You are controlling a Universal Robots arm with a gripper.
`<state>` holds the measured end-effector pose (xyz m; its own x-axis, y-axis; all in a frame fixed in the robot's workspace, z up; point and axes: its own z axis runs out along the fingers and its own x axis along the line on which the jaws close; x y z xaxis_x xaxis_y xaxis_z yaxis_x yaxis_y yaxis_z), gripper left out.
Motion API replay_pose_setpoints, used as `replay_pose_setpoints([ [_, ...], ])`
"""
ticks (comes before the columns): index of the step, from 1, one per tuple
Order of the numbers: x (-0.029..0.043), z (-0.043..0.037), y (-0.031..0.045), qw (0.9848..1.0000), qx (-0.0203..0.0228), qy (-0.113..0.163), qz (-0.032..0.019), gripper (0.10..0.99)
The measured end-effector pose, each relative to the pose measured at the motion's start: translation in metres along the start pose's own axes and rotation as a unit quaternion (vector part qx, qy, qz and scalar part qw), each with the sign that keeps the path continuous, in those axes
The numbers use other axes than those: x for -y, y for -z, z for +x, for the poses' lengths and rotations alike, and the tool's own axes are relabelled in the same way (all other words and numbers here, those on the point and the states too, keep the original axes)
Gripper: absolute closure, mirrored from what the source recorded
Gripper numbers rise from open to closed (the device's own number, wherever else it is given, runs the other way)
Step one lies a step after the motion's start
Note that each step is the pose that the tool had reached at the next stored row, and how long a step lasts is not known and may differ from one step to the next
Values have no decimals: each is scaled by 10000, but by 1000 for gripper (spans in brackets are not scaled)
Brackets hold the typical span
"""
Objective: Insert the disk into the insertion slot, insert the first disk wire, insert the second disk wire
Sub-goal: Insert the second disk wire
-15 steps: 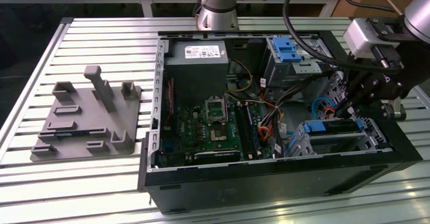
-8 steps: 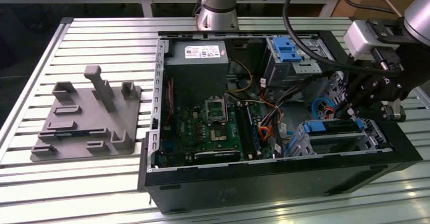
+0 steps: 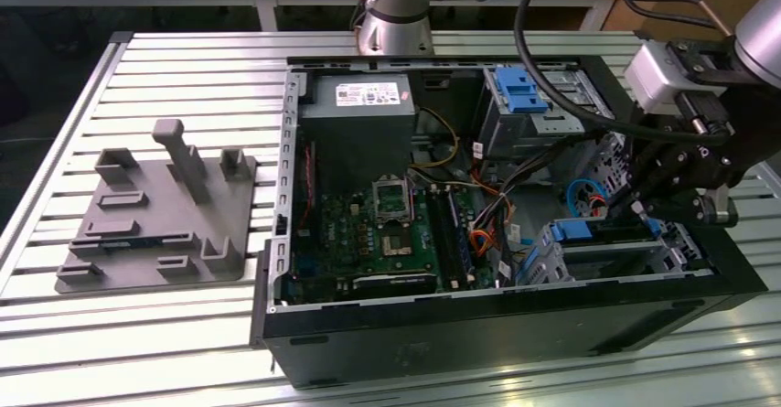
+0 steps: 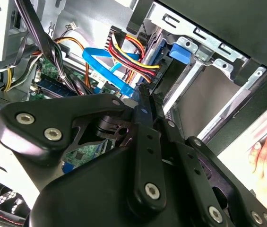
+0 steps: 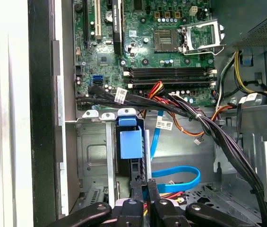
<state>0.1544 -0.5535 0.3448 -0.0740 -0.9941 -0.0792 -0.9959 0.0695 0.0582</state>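
The disk (image 5: pixel 131 144), with its bright blue carrier, lies inside the insertion slot (image 5: pixel 93 158), a silver sheet-metal cage at the near corner of the open computer case (image 3: pixel 488 320). In the exterior view the same blue carrier (image 3: pixel 573 233) sits in the cage (image 3: pixel 665 251) at the exterior view's right. My gripper (image 3: pixel 628 213) hangs over the cage. Its black fingers (image 5: pixel 138 191) are pressed together. A flat blue disk wire (image 5: pixel 183 172) loops across the case floor and ends at the fingertips (image 4: pixel 142 92). A red, yellow and black wire bundle (image 4: pixel 131 52) runs just beside them.
A taller grey bay with a blue latch (image 3: pixel 525 87) stands at the case's far side. The motherboard (image 5: pixel 166 56) and thick black cables (image 5: pixel 218 135) lie close to the slot. A grey fixture (image 3: pixel 159 215) rests on the slatted table. A person's hand (image 4: pixel 265 156) rests outside the case.
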Motion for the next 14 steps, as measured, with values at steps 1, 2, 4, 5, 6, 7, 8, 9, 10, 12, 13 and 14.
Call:
replay_pose_setpoints([
  [1,0,1,-3,10000,0,0,0,925],
  [2,0,1,-5,10000,0,0,0,925],
  [4,0,1,-5,10000,-1,0,0,925],
  [5,0,1,-6,10000,0,0,0,925],
  [6,0,1,-6,10000,0,0,0,925],
  [7,0,1,-7,10000,0,0,0,925],
  [8,0,1,-7,10000,0,0,0,925],
  [9,1,2,-9,10000,0,0,0,925],
  [10,1,2,-13,10000,1,0,0,925],
  [12,1,2,-19,10000,-4,-1,0,925],
  [13,2,2,-23,10000,-5,0,1,925],
  [14,2,3,-26,10000,-6,3,0,925],
])
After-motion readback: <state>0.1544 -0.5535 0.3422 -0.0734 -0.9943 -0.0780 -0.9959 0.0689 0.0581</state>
